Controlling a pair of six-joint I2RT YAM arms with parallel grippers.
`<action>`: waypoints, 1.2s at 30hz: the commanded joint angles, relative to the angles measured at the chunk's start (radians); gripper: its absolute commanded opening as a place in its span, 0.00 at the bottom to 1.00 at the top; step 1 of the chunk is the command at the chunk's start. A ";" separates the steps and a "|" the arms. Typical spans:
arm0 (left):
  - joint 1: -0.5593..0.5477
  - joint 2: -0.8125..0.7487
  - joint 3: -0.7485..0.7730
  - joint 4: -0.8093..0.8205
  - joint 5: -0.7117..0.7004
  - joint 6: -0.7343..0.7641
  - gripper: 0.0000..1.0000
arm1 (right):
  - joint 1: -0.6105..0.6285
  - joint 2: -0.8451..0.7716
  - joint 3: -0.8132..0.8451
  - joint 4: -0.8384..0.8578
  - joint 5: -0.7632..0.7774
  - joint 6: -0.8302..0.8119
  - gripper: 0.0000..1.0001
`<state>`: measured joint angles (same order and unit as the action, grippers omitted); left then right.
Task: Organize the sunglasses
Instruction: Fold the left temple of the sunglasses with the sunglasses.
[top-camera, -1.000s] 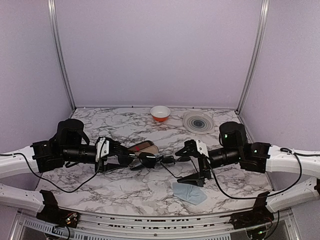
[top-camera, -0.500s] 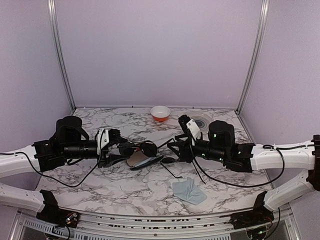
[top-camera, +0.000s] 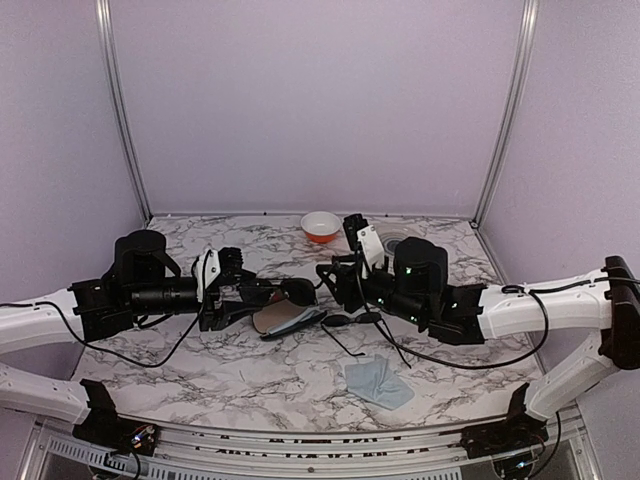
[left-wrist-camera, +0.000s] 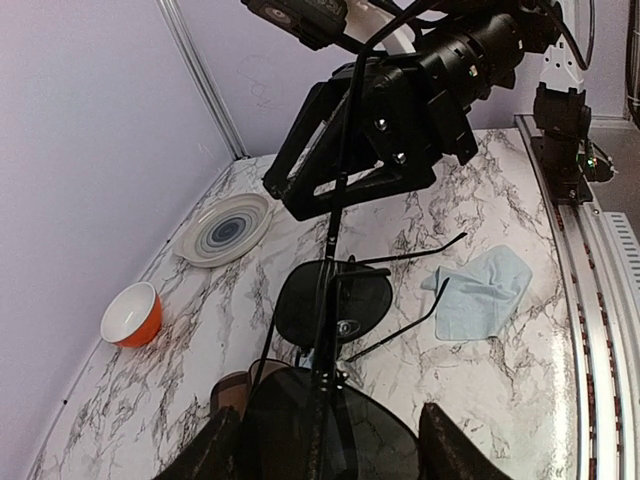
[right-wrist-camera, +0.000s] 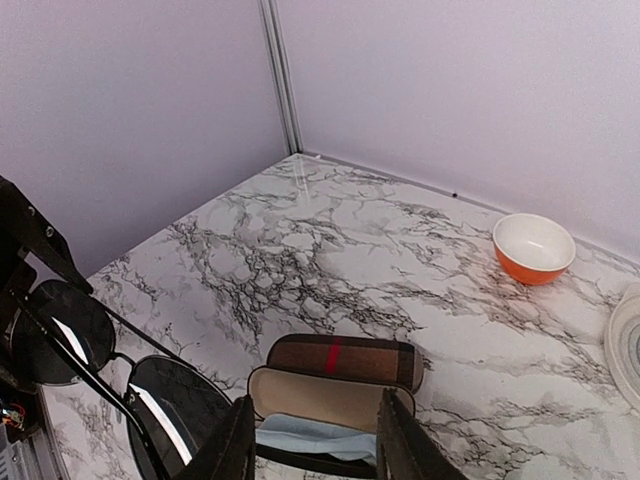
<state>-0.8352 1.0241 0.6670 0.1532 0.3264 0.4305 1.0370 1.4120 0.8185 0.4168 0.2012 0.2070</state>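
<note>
Pinching the sunglasses (left-wrist-camera: 335, 303) by one dark lens, the left claw (left-wrist-camera: 328, 425) holds them in the air above the desk (left-wrist-camera: 480, 220), its fingers cut off at the bottom of its own view. The right claw (right-wrist-camera: 316, 403) hangs released just beside them, gripping nothing, and the open plaid case (right-wrist-camera: 340, 362) shows through the gap, its near edge hidden. From above, the thin frame is hard to make out.
</note>
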 joint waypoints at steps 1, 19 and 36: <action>0.005 0.005 0.028 0.036 -0.017 -0.017 0.49 | 0.010 0.051 0.068 0.037 0.001 0.026 0.40; 0.005 0.009 0.025 0.011 -0.041 -0.003 0.49 | 0.023 0.166 0.143 0.064 -0.010 0.105 0.39; 0.005 -0.006 0.018 -0.001 0.000 0.010 0.49 | 0.077 0.216 0.229 -0.020 0.031 0.029 0.42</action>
<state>-0.8330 1.0294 0.6685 0.1440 0.2897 0.4297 1.1004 1.6588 1.0187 0.4404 0.1989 0.2829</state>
